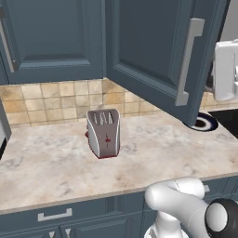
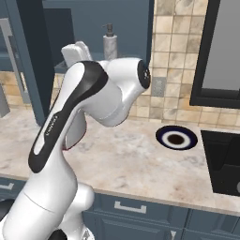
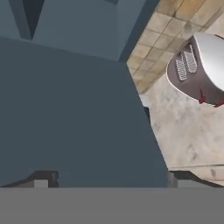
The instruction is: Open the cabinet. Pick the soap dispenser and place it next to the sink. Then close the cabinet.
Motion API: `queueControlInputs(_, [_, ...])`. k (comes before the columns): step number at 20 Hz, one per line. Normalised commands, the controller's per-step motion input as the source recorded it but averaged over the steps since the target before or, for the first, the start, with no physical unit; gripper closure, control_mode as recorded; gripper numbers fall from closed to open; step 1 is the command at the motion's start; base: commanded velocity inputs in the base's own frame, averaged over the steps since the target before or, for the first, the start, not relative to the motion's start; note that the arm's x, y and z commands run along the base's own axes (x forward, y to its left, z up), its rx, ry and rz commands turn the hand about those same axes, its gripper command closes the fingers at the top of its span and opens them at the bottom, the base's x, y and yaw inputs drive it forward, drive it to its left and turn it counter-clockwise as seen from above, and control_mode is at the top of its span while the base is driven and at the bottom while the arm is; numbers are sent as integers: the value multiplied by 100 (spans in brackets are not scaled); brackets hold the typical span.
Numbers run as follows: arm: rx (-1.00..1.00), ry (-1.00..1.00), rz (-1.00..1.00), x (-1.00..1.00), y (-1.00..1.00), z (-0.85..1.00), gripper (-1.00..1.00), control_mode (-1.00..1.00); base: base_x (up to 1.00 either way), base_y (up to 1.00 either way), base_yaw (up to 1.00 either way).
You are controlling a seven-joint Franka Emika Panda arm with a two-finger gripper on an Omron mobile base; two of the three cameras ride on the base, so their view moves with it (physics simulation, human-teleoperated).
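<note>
Hand (image 3: 109,183) fingers spread wide, holding nothing, up against the swung-out slate-blue cabinet door (image 1: 158,51) with its long grey bar handle (image 1: 188,62). Door is only partly open; pushing it wider comes next. Small grey-silver pump soap dispenser (image 2: 110,43) stands upright on the cabinet shelf, behind the arm. Next move: push the door's inner side to swing it further open. Silver-and-red toaster (image 1: 103,133) sits on the marble bench (image 1: 46,167), apart.

Cabinet (image 1: 153,51) door swung open over worktop (image 1: 51,162), long grey handle (image 1: 188,62) at free edge. Silver-and-red toaster (image 1: 103,133) upright mid-worktop. Dark ringed plate (image 1: 204,122) near door's lower corner.
</note>
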Motion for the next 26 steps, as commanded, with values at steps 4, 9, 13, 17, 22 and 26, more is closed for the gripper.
queueControlInputs(4, [4, -2, 15, 0, 30, 24, -100, -100, 0, 0, 0])
queueControlInputs(9, [0, 0, 12, 0, 59, 9, -100, -100, 0, 0, 0])
queueControlInputs(13, [0, 0, 9, 0, 54, 0, -100, -100, 0, 0, 0])
queueControlInputs(17, [0, 0, 5, -14, 55, 0, -100, -100, 0, 0, 0])
queueControlInputs(22, [0, -3, 3, -29, 59, 0, -100, -100, 0, 0, 0])
queueControlInputs(26, [0, -6, 0, -23, 73, 0, -100, -100, 0, 0, 0])
